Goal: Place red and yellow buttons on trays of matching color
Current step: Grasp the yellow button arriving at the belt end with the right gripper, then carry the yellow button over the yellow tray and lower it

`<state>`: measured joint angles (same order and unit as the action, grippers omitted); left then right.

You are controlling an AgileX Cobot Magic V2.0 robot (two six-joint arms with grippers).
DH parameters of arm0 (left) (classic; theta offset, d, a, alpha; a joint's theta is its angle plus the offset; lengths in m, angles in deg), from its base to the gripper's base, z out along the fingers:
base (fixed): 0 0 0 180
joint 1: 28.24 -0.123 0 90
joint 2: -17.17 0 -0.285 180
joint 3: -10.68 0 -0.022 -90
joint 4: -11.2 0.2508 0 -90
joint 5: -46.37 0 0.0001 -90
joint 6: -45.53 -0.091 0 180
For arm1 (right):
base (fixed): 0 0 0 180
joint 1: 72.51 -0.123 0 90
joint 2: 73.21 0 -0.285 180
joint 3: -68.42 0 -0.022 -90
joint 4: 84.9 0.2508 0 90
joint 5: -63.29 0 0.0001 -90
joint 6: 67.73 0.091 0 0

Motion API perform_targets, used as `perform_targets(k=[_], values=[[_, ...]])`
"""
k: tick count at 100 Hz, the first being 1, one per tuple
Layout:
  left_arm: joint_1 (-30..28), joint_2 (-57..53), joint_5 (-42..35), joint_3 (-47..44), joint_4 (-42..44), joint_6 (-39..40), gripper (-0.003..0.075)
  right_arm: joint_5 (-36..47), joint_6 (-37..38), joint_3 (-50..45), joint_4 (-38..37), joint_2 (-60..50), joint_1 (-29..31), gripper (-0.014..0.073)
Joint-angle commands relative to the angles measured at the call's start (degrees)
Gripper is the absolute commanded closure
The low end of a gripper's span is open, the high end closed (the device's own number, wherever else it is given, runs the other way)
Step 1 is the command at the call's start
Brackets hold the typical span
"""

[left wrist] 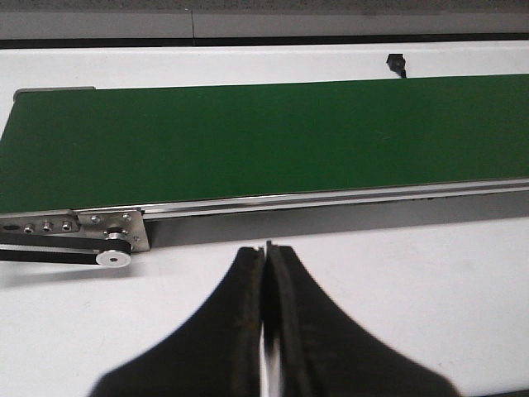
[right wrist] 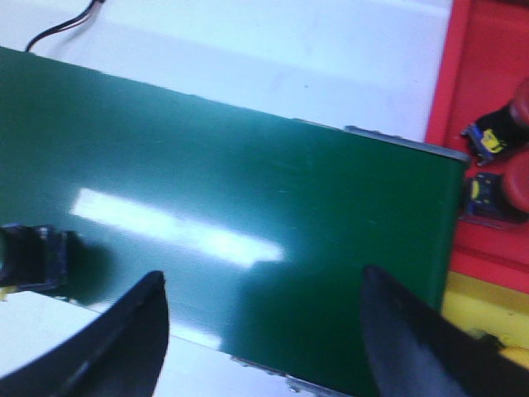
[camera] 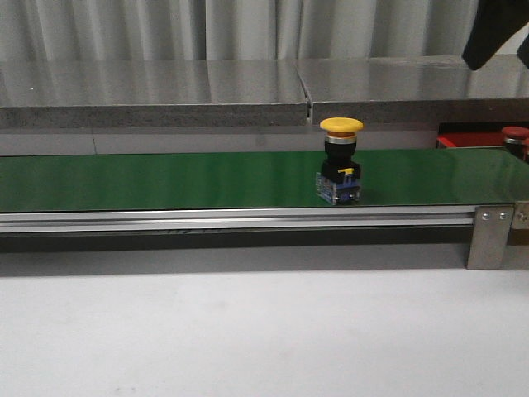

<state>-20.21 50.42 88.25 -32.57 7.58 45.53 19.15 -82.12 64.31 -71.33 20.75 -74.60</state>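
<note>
The yellow button [camera: 340, 160] stands top-heavy on the belt's [camera: 165, 178] near edge; grip its stiff black body. Right gripper [right wrist: 263, 322] gapes empty, left gripper [left wrist: 266, 273] closed empty.

A long green belt [camera: 165, 178] crosses the white table [camera: 248, 331].

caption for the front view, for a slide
Yellow button standing upright on the green belt, red tray at far right.

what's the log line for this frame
yellow button: upright on belt | left gripper: shut, empty | right gripper: open above belt | red tray: two red buttons
</note>
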Motion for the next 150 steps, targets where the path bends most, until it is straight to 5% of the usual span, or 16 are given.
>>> perform_targets(k=[1, 44, 120, 127, 150], values=[[0.4, 0.3, -4.2, 1.3, -0.7, 0.0, 0.0739, 2.0, -0.6, 1.2, 2.9, -2.6, -1.1, 0.0095], [0.4, 0.3, -4.2, 1.3, -0.7, 0.0, 0.0739, -6.0, -5.3, 3.1, 8.1, -2.6, -2.9, 0.0095], [0.4, 0.3, -4.2, 1.3, -0.7, 0.0, 0.0739, -1.3, -8.6, 3.2, 2.1, 7.5, -8.2, 0.0098], [0.4, 0.3, -4.2, 1.3, -0.7, 0.0, 0.0739, -1.0, -8.6, 3.2, 1.3, 8.5, -8.2, 0.0139], [0.4, 0.3, -4.2, 1.3, -0.7, 0.0, 0.0739, -0.5, -8.6, 3.1, 0.5, 8.7, -8.0, 0.0461]])
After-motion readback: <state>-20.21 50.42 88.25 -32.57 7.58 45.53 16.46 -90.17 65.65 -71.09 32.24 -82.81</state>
